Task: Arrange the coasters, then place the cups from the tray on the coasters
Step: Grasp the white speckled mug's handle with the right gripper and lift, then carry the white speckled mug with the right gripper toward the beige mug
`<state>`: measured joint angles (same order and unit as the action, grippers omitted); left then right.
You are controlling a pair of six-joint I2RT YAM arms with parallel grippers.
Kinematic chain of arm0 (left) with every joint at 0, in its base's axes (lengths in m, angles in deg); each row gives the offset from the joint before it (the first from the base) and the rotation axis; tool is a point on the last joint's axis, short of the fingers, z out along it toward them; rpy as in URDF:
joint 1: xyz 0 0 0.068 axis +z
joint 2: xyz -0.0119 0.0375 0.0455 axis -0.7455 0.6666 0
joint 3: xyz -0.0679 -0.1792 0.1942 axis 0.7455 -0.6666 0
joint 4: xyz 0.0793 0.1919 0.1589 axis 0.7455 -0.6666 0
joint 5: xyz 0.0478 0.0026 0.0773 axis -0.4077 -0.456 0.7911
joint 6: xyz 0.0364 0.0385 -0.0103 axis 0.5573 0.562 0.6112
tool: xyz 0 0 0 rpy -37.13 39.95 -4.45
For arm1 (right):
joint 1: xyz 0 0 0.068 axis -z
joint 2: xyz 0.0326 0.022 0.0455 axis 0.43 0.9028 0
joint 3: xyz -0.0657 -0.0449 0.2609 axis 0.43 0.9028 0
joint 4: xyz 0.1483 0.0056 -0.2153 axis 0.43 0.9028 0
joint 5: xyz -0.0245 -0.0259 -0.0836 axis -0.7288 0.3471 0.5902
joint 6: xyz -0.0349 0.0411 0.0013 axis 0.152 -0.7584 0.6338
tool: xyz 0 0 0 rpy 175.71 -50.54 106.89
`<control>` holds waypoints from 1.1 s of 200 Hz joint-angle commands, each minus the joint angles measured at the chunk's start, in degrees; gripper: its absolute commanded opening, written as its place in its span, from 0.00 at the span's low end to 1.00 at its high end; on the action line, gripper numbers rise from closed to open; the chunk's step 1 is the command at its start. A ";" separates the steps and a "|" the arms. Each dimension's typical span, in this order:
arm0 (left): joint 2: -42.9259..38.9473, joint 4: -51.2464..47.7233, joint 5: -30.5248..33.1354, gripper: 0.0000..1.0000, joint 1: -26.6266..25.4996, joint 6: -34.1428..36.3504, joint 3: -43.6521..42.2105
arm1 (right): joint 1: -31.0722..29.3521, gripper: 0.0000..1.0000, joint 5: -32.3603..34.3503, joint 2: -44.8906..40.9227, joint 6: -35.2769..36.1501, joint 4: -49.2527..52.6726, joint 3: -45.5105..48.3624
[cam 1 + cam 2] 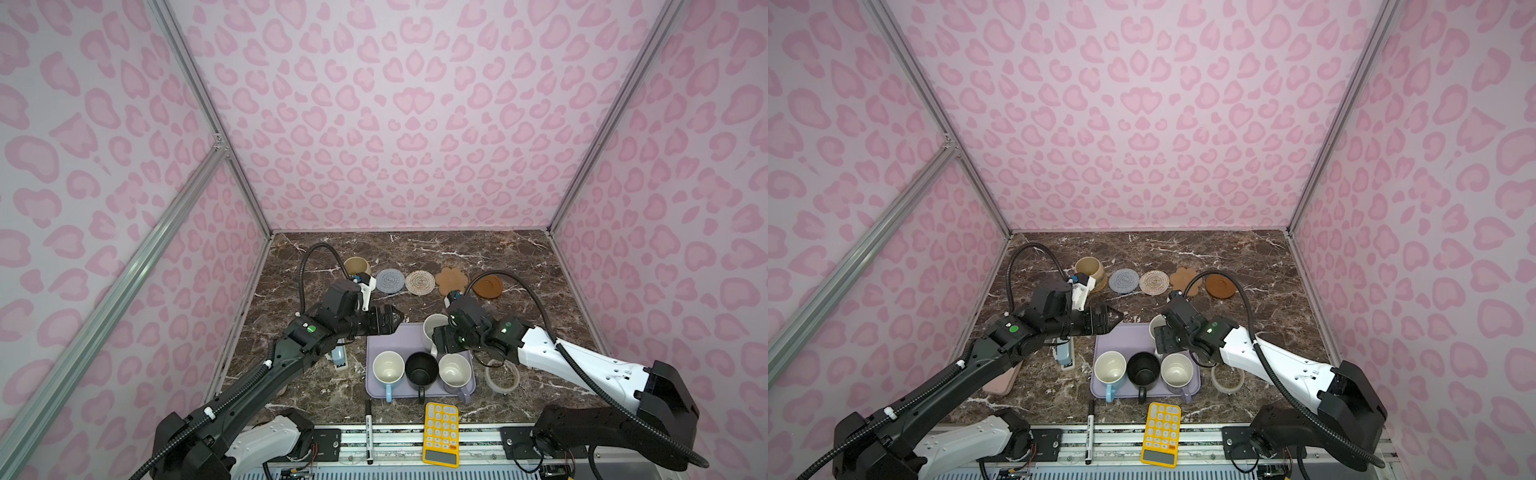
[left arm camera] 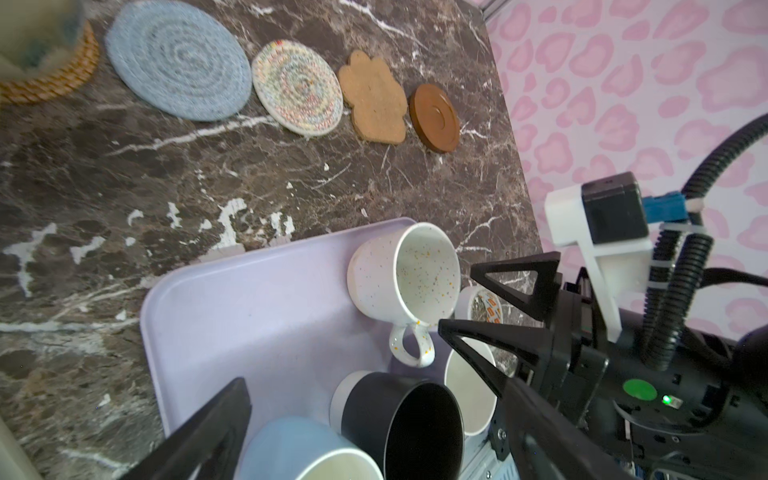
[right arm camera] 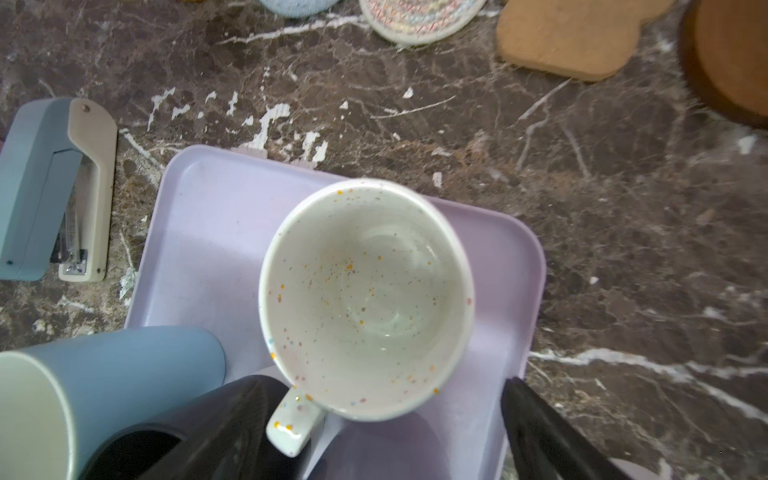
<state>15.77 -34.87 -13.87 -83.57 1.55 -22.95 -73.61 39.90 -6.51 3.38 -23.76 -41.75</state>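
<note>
beyond the tray [image 2: 249,311], five coasters [image 2: 297,87] lie in a row; one cup, the beige mug [image 1: 357,266], stands on the orange-tan coaster [image 2: 54,79]. on the tray: speckled mug [image 3: 365,299], blue mug [image 1: 388,370], black mug [image 1: 421,368], lavender mug [image 1: 455,372], so four placements are left. right gripper [image 2: 457,296], jaws apart, hangs over the tray's far corner just beside the speckled mug; left gripper [image 1: 392,320], spread and empty, over the tray's far edge.

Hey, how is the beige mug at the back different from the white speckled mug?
The beige mug stands on the woven orange coaster in the back row; the speckled mug sits on the lavender tray. The beige mug is tan, the speckled mug white with coloured flecks. Both stand upright.
</note>
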 commanded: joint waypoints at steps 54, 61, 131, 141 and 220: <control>0.50 2.72 3.02 0.96 -2.41 -2.06 -1.55 | -0.86 0.86 1.69 4.01 -1.31 -2.87 0.88; 0.69 3.09 2.81 0.96 -2.50 -2.27 -1.69 | -0.86 0.84 1.65 4.54 -1.10 -2.70 0.70; 1.84 4.81 3.37 0.96 -3.56 -3.17 -2.18 | -0.55 0.69 3.99 7.73 0.40 -2.96 -0.49; 1.84 4.87 3.54 0.96 -3.56 -3.16 -2.19 | -0.55 0.67 4.21 7.83 0.49 -3.16 -0.53; 2.78 5.93 4.12 0.97 -3.64 -3.60 -2.09 | -0.55 0.41 7.47 7.07 1.02 -1.23 -0.15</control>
<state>18.02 -31.84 -10.22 -87.20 -1.64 -24.89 -74.22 43.86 0.79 4.21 -24.09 -42.12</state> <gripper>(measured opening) 0.963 0.441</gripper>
